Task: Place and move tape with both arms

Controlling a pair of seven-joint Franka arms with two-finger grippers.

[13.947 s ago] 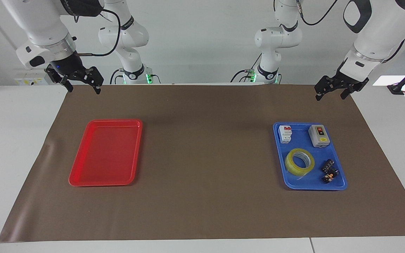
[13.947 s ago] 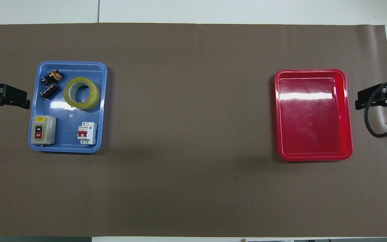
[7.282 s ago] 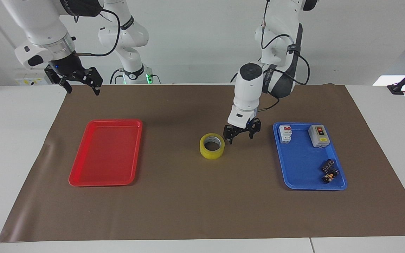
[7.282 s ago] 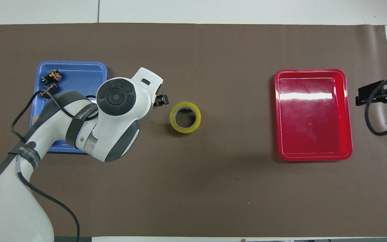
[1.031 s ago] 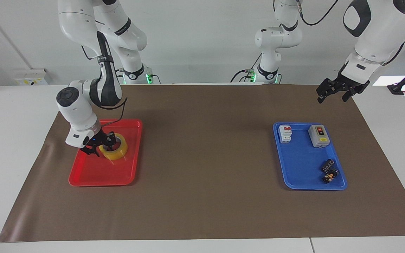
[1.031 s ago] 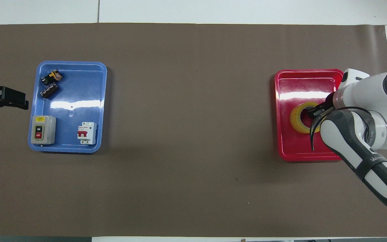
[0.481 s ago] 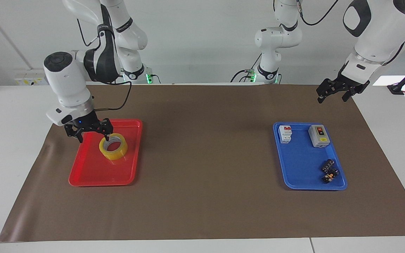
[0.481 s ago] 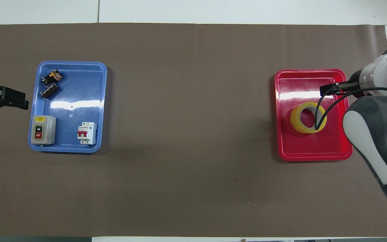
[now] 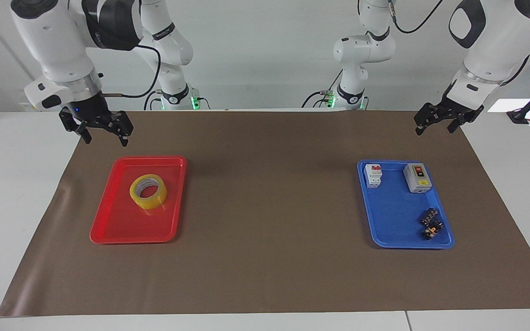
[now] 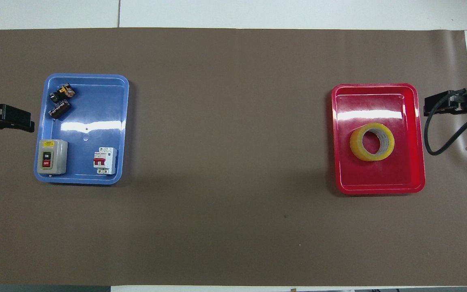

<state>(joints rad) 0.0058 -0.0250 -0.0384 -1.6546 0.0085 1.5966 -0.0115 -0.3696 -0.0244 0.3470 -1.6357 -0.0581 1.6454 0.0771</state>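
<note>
Nearest the robots, the right gripper (image 9: 103,134) is hanging in the air over the brown mat (image 9: 269,207) at the right arm's end of the table, just off the nearer end of the red tray (image 9: 108,230), with its two black fingers (image 9: 125,136) spread apart and holding nothing. In the overhead view this gripper (image 10: 440,106) is showing beside the red tray (image 10: 379,186), with a black cable (image 10: 440,138) looping down from it.

At the left arm's end, the left gripper (image 9: 435,125) is waiting in the air over the mat's edge, clear of the blue tray (image 9: 398,230). Its fingers are parted too, and nothing is sitting between them. From overhead, the left gripper (image 10: 16,119) is poking in just beside the blue tray (image 10: 91,117).

A little farther out, the tape (image 9: 148,191) is lying flat in the red tray, roughly in the middle, hole facing up; neither gripper is touching it. The overhead view is showing the tape (image 10: 371,142) with its pale core visible inside the ring.

In the blue tray, a white breaker with red switches (image 9: 373,175) and a grey on-off switch box (image 9: 417,177) are standing at the end nearer the robots. Farther out again, two small dark parts (image 9: 430,223) are lying close together in the tray's corner.
</note>
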